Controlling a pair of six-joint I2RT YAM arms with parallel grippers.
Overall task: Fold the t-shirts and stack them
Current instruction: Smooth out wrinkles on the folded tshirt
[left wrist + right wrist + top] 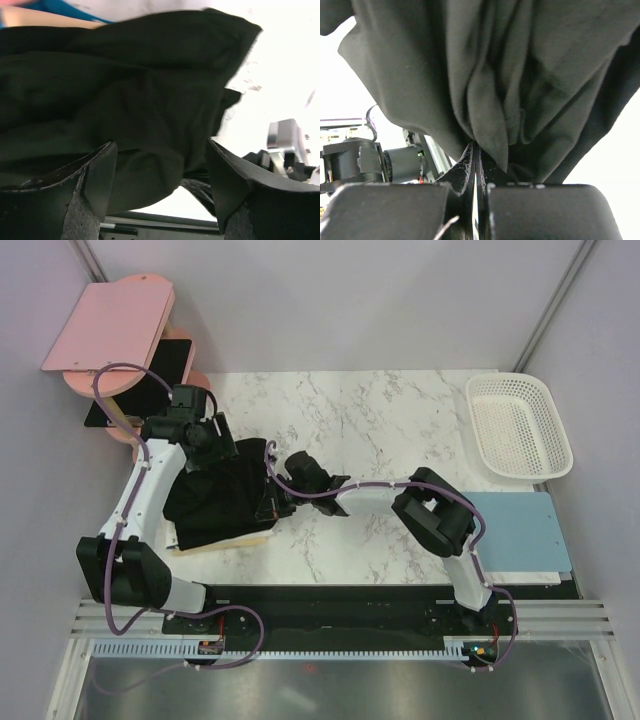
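Observation:
A black t-shirt lies bunched on the marble table at the left, over a tan board edge. My left gripper is open at its far edge, its fingers straddling a fold of the black fabric without closing. My right gripper is at the shirt's right edge, shut on a gathered bunch of the fabric, which hangs in pleats from the pinched jaws. No chest print shows.
A white mesh basket stands at the far right. A light blue mat lies at the near right. Pink round shelves with a black board stand at the far left.

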